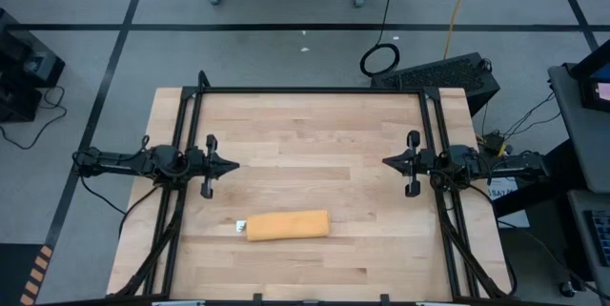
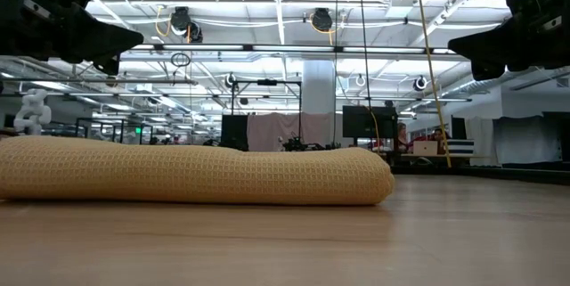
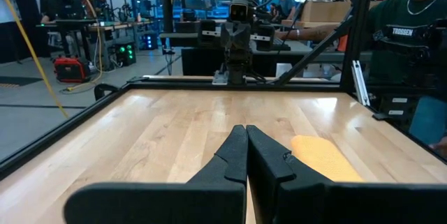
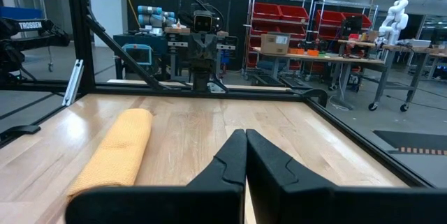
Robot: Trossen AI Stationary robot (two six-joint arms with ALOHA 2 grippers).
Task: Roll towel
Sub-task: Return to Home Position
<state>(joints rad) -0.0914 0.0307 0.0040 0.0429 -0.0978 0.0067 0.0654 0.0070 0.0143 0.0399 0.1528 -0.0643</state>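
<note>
The mustard-yellow towel (image 1: 289,226) lies rolled into a long bundle on the wooden table (image 1: 315,134), near the front edge, with a small white tag (image 1: 239,227) at its left end. It also shows in the low view (image 2: 191,172) and both wrist views (image 3: 325,157) (image 4: 115,151). My left gripper (image 1: 233,165) is shut and held level above the table at its left side, pointing right. My right gripper (image 1: 386,162) is shut and held level at the right side, pointing left. Neither touches the towel.
A black metal frame (image 1: 315,91) runs around the table's far edge and sides. A person stands beyond the table's front edge (image 3: 412,56). Bare wood lies between the two grippers and behind the towel.
</note>
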